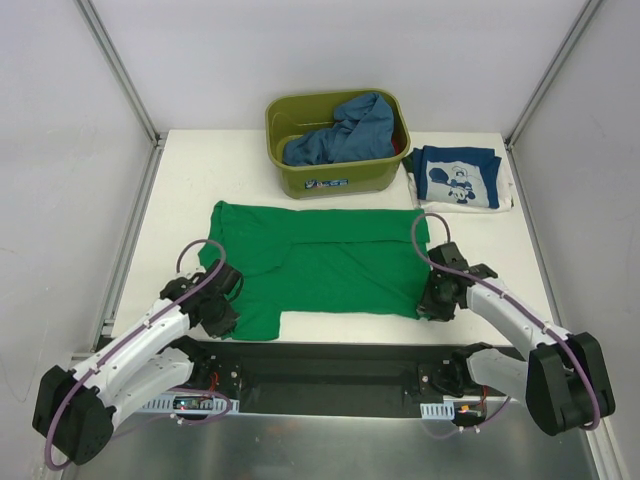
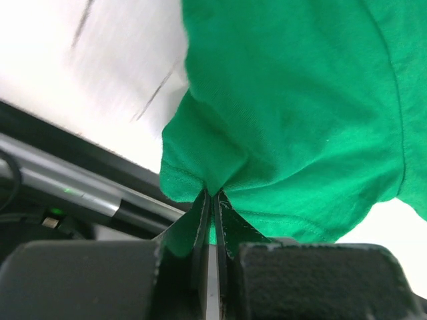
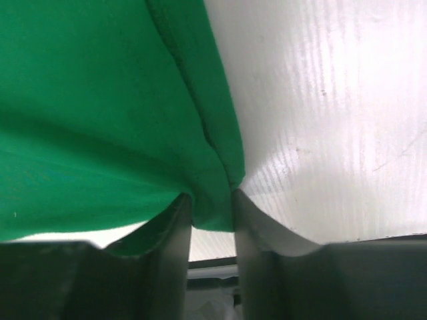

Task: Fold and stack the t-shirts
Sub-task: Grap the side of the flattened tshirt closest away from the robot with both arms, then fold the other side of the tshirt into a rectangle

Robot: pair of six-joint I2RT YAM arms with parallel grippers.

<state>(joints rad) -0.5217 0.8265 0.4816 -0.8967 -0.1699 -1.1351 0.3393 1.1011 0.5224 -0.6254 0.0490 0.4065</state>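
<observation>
Limp and light, the green t-shirt [image 1: 330, 265] handles best by its near corners, where left pincer [image 2: 212, 197] clamps and right pincer [image 3: 207, 200] is closing on its hem.

The green t-shirt [image 1: 330, 265] is spread out mid-desk. The navy t-shirt [image 1: 458, 180] is laid folded far right. The blue t-shirt [image 1: 345, 130] is heaped in the tub [image 1: 335, 180].

I have both arms stretched low over the bench's near edge, one toward each near corner. My left pincer [image 2: 213, 195] is clamped tight on the green t-shirt [image 1: 330, 265]; my right pincer [image 3: 212, 197] is closing on its hem with narrowly parted fingers.
</observation>
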